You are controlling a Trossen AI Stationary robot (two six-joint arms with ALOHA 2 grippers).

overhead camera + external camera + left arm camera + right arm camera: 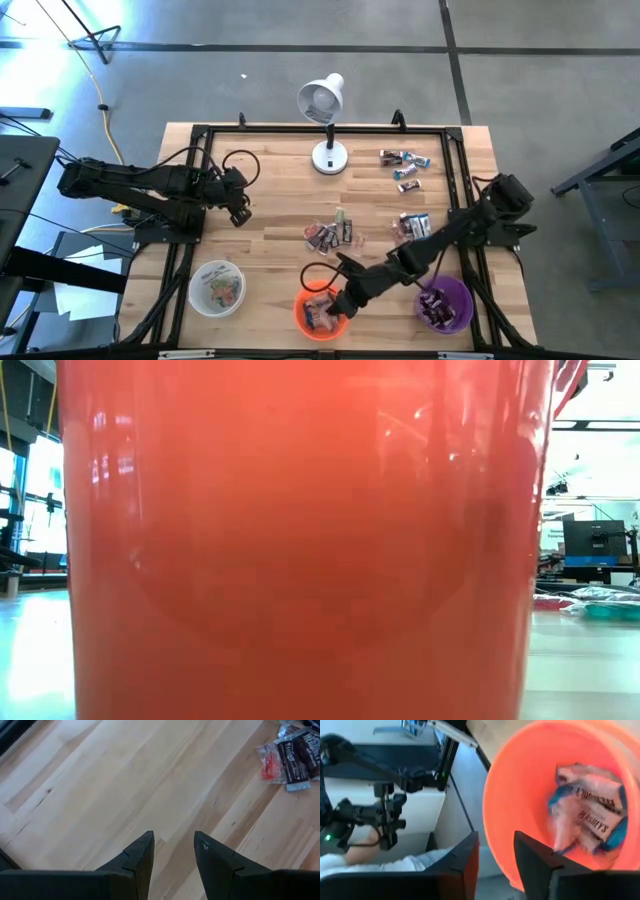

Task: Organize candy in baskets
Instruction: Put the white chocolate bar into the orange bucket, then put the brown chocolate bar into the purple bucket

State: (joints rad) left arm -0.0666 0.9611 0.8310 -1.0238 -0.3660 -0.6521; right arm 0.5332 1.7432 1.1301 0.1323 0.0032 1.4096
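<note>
From above, the right gripper hangs over the orange basket at the near edge of the desk, its arm reaching in from the right. The orange basket already holds several blue-wrapped candies. The purple basket to its right holds dark-wrapped candies, and the white basket to the left holds a few pale and greenish ones. Loose candy is left on the desk: a cluster near the middle, a small group to the right of it, and another group near the far right, beside the white desk lamp. The left gripper waits over bare wood at the left side.

The low view is almost filled by the orange basket's wall, so it shows nothing of either gripper.

The left wrist view shows the left gripper's fingers spread apart and empty above the wood, with a few dark and red wrappers farther off.

The right wrist view shows the right gripper's fingers parted with nothing between them, just over the orange rim, and blue candies lying inside.

I judge the sorting partly done: all three baskets hold candy, yet three loose groups are not yet sorted.
</note>
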